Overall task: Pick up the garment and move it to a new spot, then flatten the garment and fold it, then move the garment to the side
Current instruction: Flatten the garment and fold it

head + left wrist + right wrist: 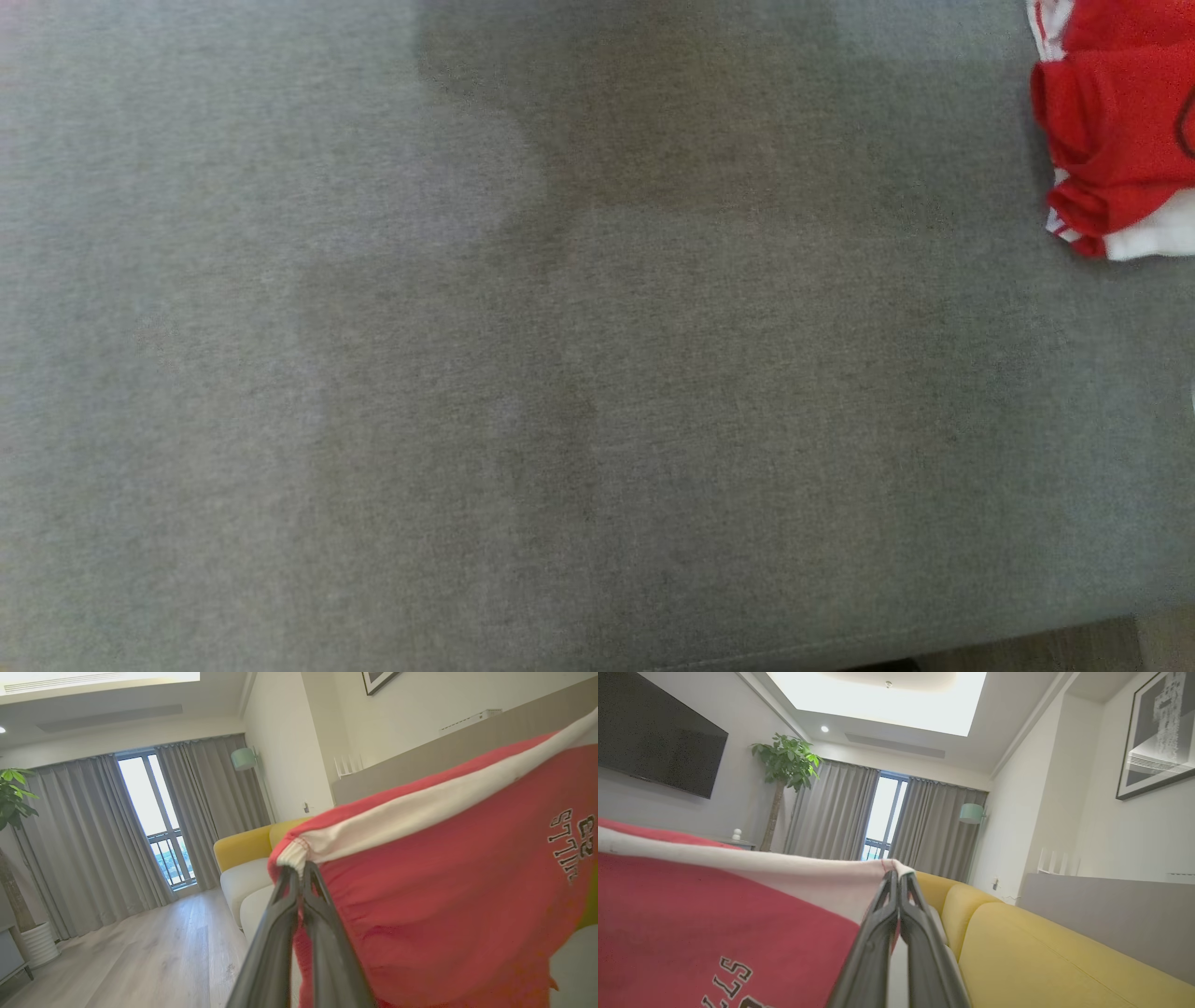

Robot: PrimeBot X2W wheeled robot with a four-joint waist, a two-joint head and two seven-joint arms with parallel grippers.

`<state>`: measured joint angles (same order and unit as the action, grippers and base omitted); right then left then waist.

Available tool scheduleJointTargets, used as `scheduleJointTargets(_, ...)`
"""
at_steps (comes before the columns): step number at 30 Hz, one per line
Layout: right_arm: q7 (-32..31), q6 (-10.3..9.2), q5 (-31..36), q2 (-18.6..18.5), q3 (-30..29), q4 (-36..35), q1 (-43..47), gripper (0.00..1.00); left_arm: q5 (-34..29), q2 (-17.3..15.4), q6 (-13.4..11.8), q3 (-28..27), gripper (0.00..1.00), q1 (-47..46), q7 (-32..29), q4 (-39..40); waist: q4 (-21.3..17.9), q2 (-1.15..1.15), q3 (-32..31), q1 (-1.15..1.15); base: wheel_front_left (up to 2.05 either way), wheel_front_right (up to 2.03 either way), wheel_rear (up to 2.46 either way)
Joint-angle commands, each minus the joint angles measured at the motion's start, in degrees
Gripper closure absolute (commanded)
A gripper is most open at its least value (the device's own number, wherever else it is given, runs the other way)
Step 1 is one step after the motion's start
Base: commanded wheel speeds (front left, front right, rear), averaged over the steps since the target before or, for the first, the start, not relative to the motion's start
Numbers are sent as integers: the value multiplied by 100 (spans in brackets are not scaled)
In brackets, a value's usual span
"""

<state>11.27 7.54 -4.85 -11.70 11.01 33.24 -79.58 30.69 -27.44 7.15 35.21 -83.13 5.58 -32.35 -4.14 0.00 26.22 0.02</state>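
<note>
"Where is your left gripper?"

"Raised, with both of my dark fingers pressed together on the gathered end of the garment, just where its white band meets the red cloth. From that pinch the cloth spreads to the right of my left wrist view. The band runs along its upper edge, and there is dark lettering on the red part. Behind it I see a yellow sofa, grey curtains and a wooden floor."

"And the right gripper?"

"Clamped too, its fingers nipping a corner of the same white band. In my right wrist view the garment stretches off to the left from my fingertips, red below the band, with lettering near the bottom edge. So it is held taut between my two grippers, pinched at two places along that band."

"What does your head camera give you?"

"A grey fabric surface with a broad shadow across its middle. Toward its far right corner lies a crumpled heap of red and white cloth, cut off by the right edge of the view. I cannot tell whether that heap belongs to the garment I hold or is another piece. Beyond the surface's near right corner there is a sliver of floor."
</note>
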Motion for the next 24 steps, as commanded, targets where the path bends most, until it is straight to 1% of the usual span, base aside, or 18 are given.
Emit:
scheduleJointTargets(1, 111, -5, 97, 140, -118, 28, -162, 100, -59, -177, 13, -153, 100, -306, 171, -38, -55, 0, 62, -2, 0, 0, 0)
scheduleJointTargets(3, 236, -5, 209, 238, -207, 373, -238, 100, -53, -64, 23, -47, 100, -387, 445, -328, -41, 0, 79, -2, 0, 0, 0)
scheduleJointTargets(5, 298, -5, 297, 288, -159, 682, -180, 100, -16, 40, 29, 138, 100, -341, 608, -548, -6, 0, 105, -2, 0, 0, 0)
scheduleJointTargets(9, 350, -5, 303, 271, 187, 1196, 211, 100, 184, 180, 32, 700, 100, 59, 815, -712, 108, 0, 109, -2, 0, 0, 0)
scheduleJointTargets(10, 350, -5, 303, 271, 187, 1196, 211, 100, 184, 180, 32, 700, 100, 59, 815, -712, 108, 0, 109, -2, 0, 0, 0)
scheduleJointTargets(11, 355, -5, 261, 250, 309, 1317, 338, 100, 230, 188, 32, 854, 100, 202, 846, -718, 137, 0, 96, -2, 0, 0, 0)
scheduleJointTargets(14, 363, -5, 67, 132, 752, 1635, 725, 100, 358, 138, 33, 1365, 100, 681, 903, -668, 208, 0, 13, -2, 0, 0, 0)
scheduleJointTargets(18, 346, -5, -387, -33, 1458, 1949, 1239, 100, 580, -54, 33, 1974, 100, 1394, 932, -482, 265, 0, -203, -2, 0, 0, 0)
scheduleJointTargets(21, 218, -5, -853, -220, 1981, 2006, 1552, 100, 688, -219, 33, 2368, 100, 1849, 938, -285, 308, 0, -399, -2, 0, 0, 0)
scheduleJointTargets(24, -20, -5, -1356, -474, 2487, 1915, 1841, 100, 727, -364, 33, 2662, 100, 2226, 940, -82, 337, 0, -610, -2, 0, 0, 0)
